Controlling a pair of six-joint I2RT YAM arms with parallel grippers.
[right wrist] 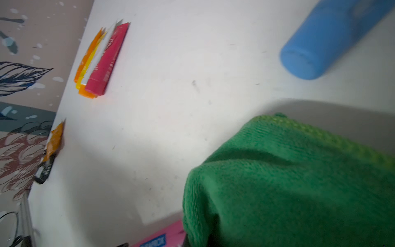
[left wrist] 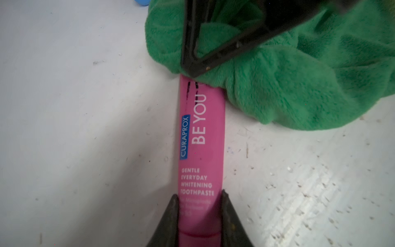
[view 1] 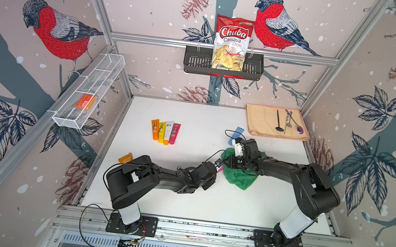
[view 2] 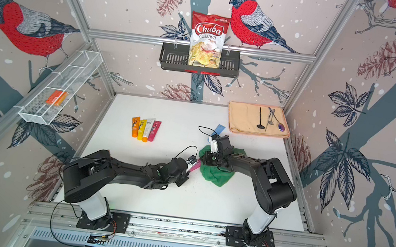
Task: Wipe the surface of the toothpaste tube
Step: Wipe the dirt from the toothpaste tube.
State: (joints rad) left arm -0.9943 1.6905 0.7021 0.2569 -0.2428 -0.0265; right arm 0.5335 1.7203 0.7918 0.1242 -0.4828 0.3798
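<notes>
While the left end effector (left wrist: 199,198) is gripping the pink tube (left wrist: 201,132) near one end, with a finger on each side of it, the tube is pointing straight out towards the green cloth (left wrist: 288,85). The tube's far end is disappearing under the edge of the cloth, and dark streaks are showing on the pink face just beside that edge. White lettering is running along the tube's upper face. The right end effector (left wrist: 193,68) is closed on the cloth, which is bunching around it, and its black tip is pressing the cloth's edge down onto the tube's far end.

In both top views the two arms are meeting near the middle of the white surface (view 1: 181,200), slightly towards its right side, with the tube (view 2: 195,166) bridging the gap between them. Whether the tube is resting on the surface or being held just above it cannot be told. A blue tube (right wrist: 331,38) is lying just beyond the cloth. Four more tubes (view 1: 164,131) are lying side by side well apart to the left.
</notes>
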